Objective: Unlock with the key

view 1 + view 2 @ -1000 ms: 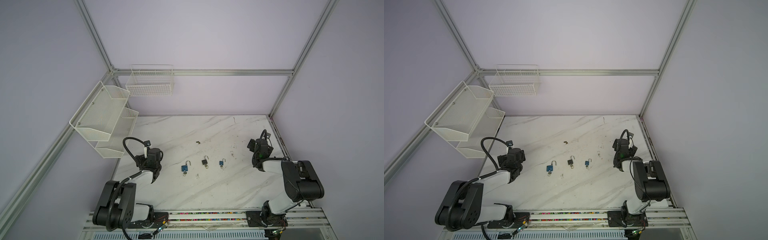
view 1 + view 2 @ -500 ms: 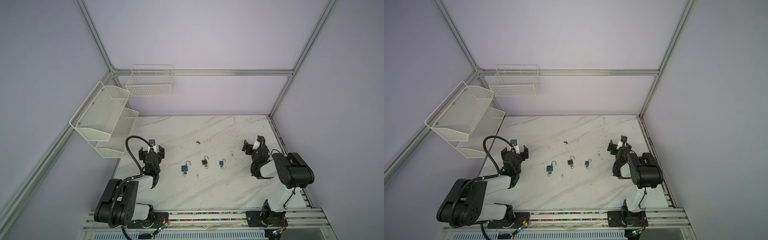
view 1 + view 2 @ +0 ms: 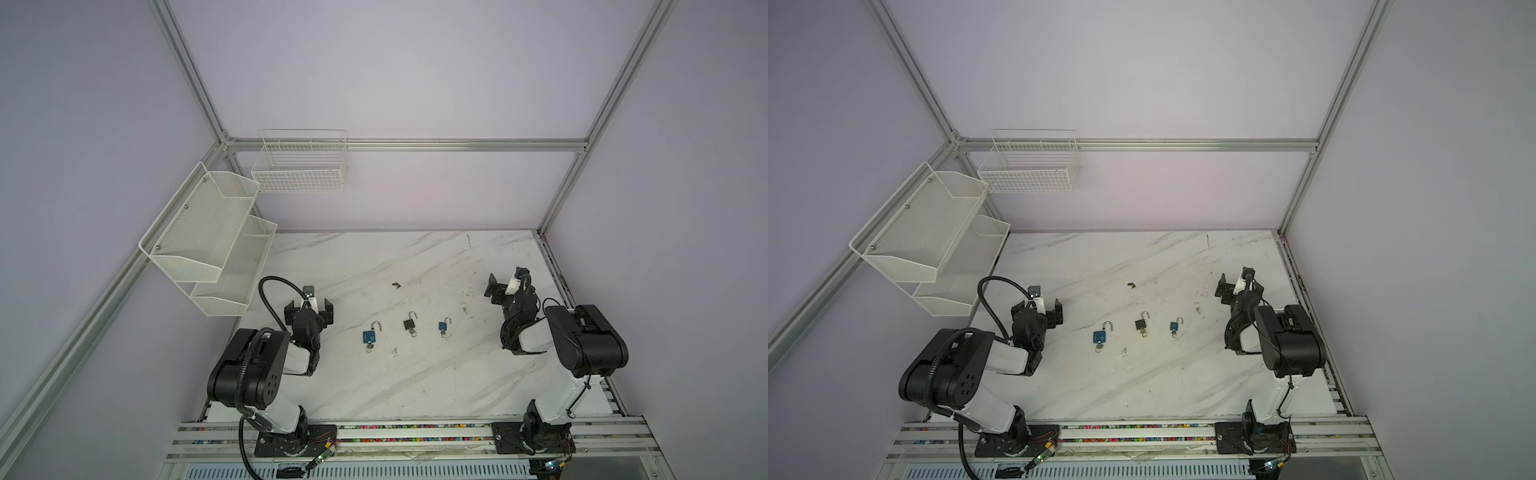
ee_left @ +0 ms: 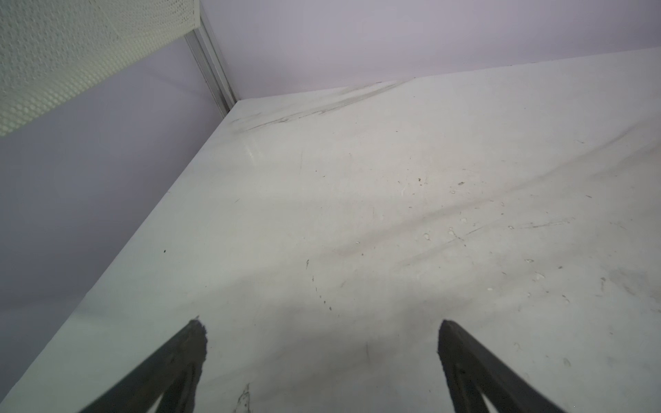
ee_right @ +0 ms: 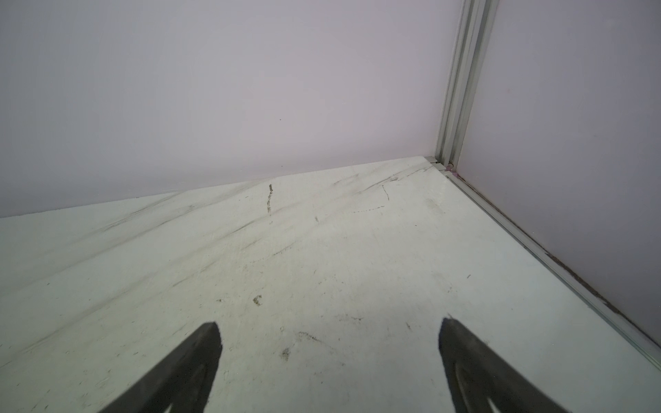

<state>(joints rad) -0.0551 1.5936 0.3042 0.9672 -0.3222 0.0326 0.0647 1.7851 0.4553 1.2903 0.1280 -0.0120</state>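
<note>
Black padlock [image 3: 409, 323] with a key [image 3: 412, 333] in its base lies on the tabletop [image 3: 415, 386] between a big blue padlock [image 3: 368, 336] and a small blue padlock [image 3: 443, 326], with the left pincer [image 3: 308, 311] and right pincer [image 3: 505, 286] well off to either side of it, both spread apart and empty.

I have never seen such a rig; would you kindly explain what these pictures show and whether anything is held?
Two robot arms stand at the near edge of a marble table. The top views look down from two overhead cameras; the other two pictures come from cameras on the arms' wrists. Between the arms lie three padlocks in a row: a large blue padlock, a black padlock and a small blue padlock, each apparently with a key in it. The left pincer and the right pincer stand open and hold nothing.
</note>
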